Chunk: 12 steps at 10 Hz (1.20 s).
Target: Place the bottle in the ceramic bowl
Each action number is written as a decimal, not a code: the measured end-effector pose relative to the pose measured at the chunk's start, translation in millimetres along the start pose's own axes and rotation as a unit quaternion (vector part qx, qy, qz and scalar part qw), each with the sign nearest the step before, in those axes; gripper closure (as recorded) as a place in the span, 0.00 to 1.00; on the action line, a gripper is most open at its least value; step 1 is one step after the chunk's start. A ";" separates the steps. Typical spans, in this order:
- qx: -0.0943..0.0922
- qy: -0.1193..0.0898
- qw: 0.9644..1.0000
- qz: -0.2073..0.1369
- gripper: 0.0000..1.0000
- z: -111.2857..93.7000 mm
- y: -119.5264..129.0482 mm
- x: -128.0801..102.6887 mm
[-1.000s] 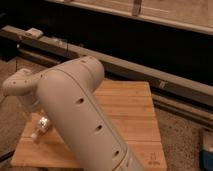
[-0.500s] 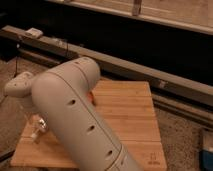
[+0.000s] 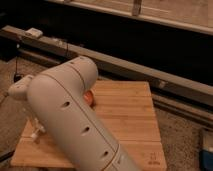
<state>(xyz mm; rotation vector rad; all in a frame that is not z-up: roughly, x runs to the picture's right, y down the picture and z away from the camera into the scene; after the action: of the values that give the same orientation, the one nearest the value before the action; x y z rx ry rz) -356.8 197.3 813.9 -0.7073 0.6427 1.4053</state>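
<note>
- The gripper hangs low at the left, tucked under the arm's wrist, over the left edge of the wooden board. Only a small pale piece of it pokes out from behind the arm.
- From what I can make out it stands wide, and I see nothing clamped in it.
- The arm is a fat, cream-coloured tube with a row of dark holes. It runs from the bottom middle up to a rounded elbow, then bends left to a smaller knuckle.
- The bottle I cannot pick out. The pale bit under the wrist may be part of it or just the gripper, and the arm hides the rest of that corner.
- The ceramic bowl shows only as an orange sliver just right of the arm. It sits on the board towards its far edge, mostly covered.
- The board lies on a speckled floor and has a small dark mark near its near right corner.
- Behind it a long grey rail crosses the room, with a small white box at its far left end.
- Something blue sits at the right edge.
</note>
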 end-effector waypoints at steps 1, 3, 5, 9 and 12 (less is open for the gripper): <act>0.001 0.001 1.000 0.005 0.35 1.5 -3.6 -0.8; 0.003 0.002 1.000 0.016 0.35 4.5 -13.5 -2.3; 0.001 0.002 1.000 0.031 0.35 5.4 -28.6 -7.7; -0.010 -0.005 0.999 0.040 0.35 -1.6 -34.2 -18.7; -0.029 -0.009 0.999 0.044 0.35 -6.9 -25.0 -25.0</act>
<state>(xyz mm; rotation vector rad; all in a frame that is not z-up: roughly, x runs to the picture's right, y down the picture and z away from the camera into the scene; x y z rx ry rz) -333.4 175.1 830.1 -0.7196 0.6272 1.5145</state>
